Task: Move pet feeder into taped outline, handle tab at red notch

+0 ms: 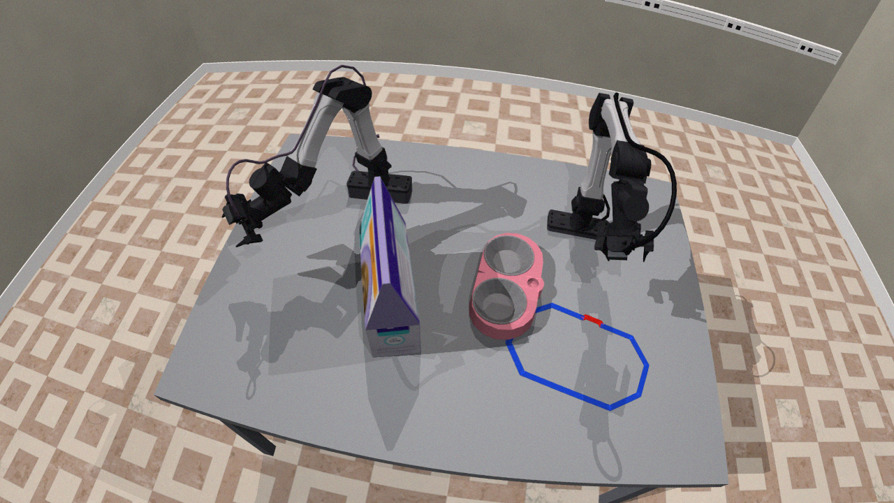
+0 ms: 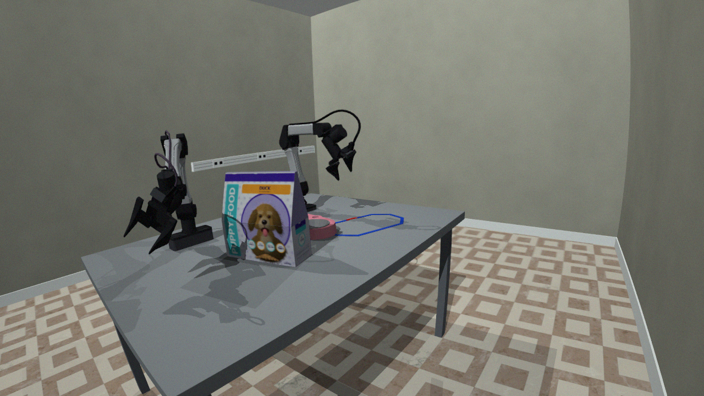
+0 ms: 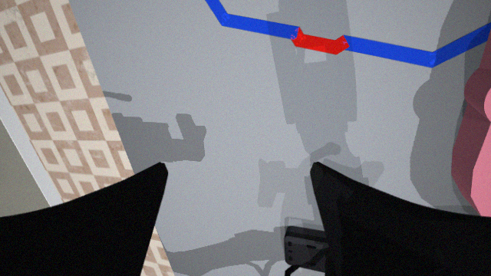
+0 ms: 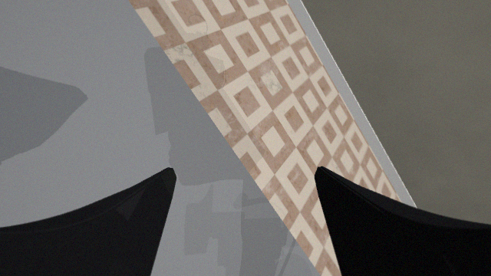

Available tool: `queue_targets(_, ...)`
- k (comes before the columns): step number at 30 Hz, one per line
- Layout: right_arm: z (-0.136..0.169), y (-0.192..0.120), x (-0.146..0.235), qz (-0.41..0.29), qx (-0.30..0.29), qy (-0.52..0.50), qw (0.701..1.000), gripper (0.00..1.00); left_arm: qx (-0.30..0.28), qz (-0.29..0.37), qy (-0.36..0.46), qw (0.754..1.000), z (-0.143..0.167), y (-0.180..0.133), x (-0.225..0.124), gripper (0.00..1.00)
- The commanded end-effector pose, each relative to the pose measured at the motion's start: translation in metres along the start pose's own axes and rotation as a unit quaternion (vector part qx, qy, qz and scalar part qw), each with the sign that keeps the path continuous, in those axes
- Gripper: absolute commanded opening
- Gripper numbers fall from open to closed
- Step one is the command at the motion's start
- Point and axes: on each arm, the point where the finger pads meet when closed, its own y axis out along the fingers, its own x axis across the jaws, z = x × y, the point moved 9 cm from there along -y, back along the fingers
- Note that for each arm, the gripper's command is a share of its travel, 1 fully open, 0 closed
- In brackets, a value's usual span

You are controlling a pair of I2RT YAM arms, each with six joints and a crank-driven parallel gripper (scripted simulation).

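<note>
Pet feeder (image 1: 507, 276) (image 2: 323, 231) (image 3: 482, 172) — well apart from the open left pincer (image 1: 631, 257) (image 2: 344, 175) (image 3: 238, 166)

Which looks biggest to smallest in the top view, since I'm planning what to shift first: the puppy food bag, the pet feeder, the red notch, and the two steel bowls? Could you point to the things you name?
1. Puppy food bag (image 1: 388, 281) (image 2: 265, 221)
2. Pet feeder (image 1: 535, 250) (image 2: 324, 232) (image 3: 466, 153)
3. Steel bowls (image 1: 508, 254) (image 1: 500, 301): too alike to rank
4. Red notch (image 1: 592, 320) (image 2: 351, 218) (image 3: 320, 44)

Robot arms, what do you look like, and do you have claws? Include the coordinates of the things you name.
The left arm (image 1: 598, 165) (image 2: 301, 129) and right arm (image 1: 364, 134) (image 2: 173, 153) have silvery-grey links and black joints. The left's cable (image 1: 673, 181) (image 2: 342, 110) is black; the right's cable (image 1: 343, 66) looks purplish-brown. The left gripper (image 1: 631, 257) (image 2: 344, 174) (image 3: 238, 166) and right gripper (image 1: 249, 242) (image 2: 137, 245) (image 4: 245, 170) have black, pointed fingers, like claws.
</note>
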Motion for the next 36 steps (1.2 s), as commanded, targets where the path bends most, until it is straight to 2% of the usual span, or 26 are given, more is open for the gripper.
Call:
queue_targets(1,-0.006,-0.001,-0.004,0.005,-0.008,0.005,1.0,1.0,-0.008,-0.003,-0.003,1.0,-0.002,-0.003,0.001,1.0)
queue_targets(18,-0.006,-0.001,-0.004,0.005,-0.008,0.005,1.0,1.0,-0.008,-0.003,-0.003,1.0,-0.002,-0.003,0.001,1.0)
queue_targets(23,-0.015,-0.015,0.012,-0.033,-0.028,0.023,0.999,1.0,-0.06,0.024,-0.021,0.998,-0.008,0.001,-0.013,1.0)
queue_targets(27,-0.06,-0.042,0.031,-0.075,-0.086,0.071,0.991,1.0,-0.12,0.066,-0.029,0.99,-0.006,0.008,-0.042,1.0)
queue_targets(32,-0.127,-0.106,0.055,-0.163,-0.176,0.147,0.96,1.0,-0.191,0.132,-0.021,0.972,0.011,0.022,-0.095,1.0)
queue_targets(34,-0.127,-0.106,0.055,-0.163,-0.176,0.147,0.96,1.0,-0.191,0.132,-0.021,0.972,0.011,0.022,-0.095,1.0)
queue_targets(36,-0.149,-0.134,0.062,-0.2,-0.205,0.175,0.942,1.0,-0.211,0.154,-0.017,0.965,0.017,0.027,-0.112,1.0)
